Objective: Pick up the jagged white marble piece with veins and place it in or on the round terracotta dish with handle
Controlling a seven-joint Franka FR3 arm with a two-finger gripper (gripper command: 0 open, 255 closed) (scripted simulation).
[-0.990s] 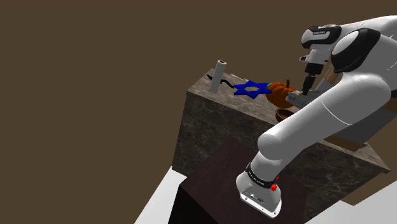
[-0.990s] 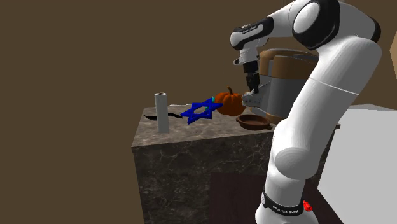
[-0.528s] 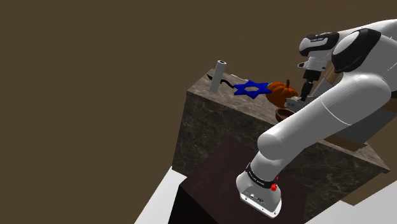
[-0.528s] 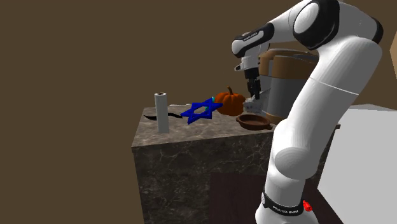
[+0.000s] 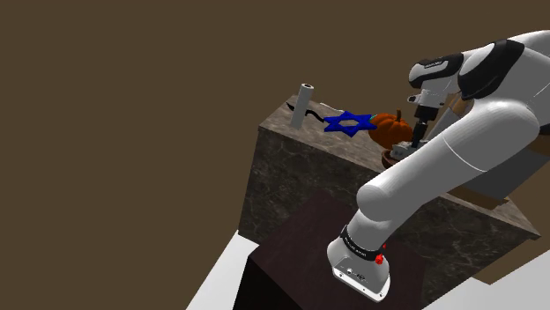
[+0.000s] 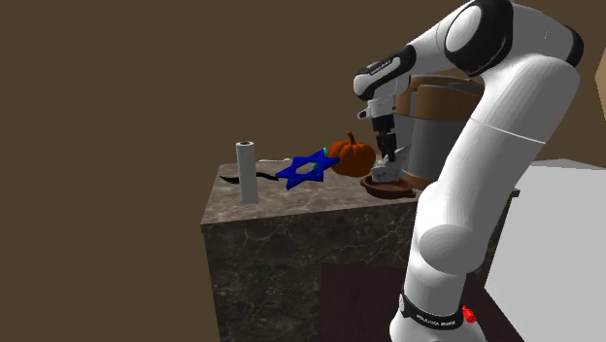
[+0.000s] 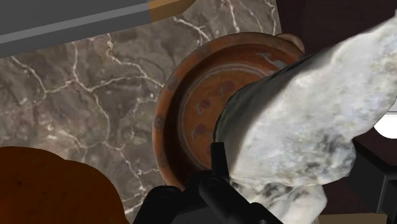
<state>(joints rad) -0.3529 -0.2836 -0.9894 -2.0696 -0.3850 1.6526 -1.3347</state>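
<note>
**One short drop has put the marble over the dish**

Both fingers (image 7: 217, 164) are clamped on the marble (image 7: 299, 121). In the wrist view a black pad presses into its rough, grey-veined flank, and the piece bulges out well past the gripper (image 7: 289, 175). So the thing you are moving is in the grasp, not on the counter (image 6: 291, 199).

A second ago the gripper (image 6: 388, 165) carried the marble (image 6: 386, 175) higher, against the front of the cooker (image 6: 442, 121). Since then it has come down toward six o'clock in the second exterior view. The load now hangs right over the dish (image 6: 390, 190). From the wrist, the dish (image 7: 164, 118) lies directly under the stone, its rim and ringed floor showing beside it. You cannot tell from these views whether the marble already touches the dish.

Nothing else has shifted. In the second exterior view the pumpkin (image 6: 350, 153) sits at ten o'clock from the dish. The blue star (image 6: 306, 168) lies farther out toward nine, and the tube (image 6: 247, 171) is beyond that.

For you, this likely means the carry is all but done and only the release remains. The piece looks bulky and jagged for a shallow dish, so it may rock toward the rim. Close any gap that is left before you let the fingers part.
</note>
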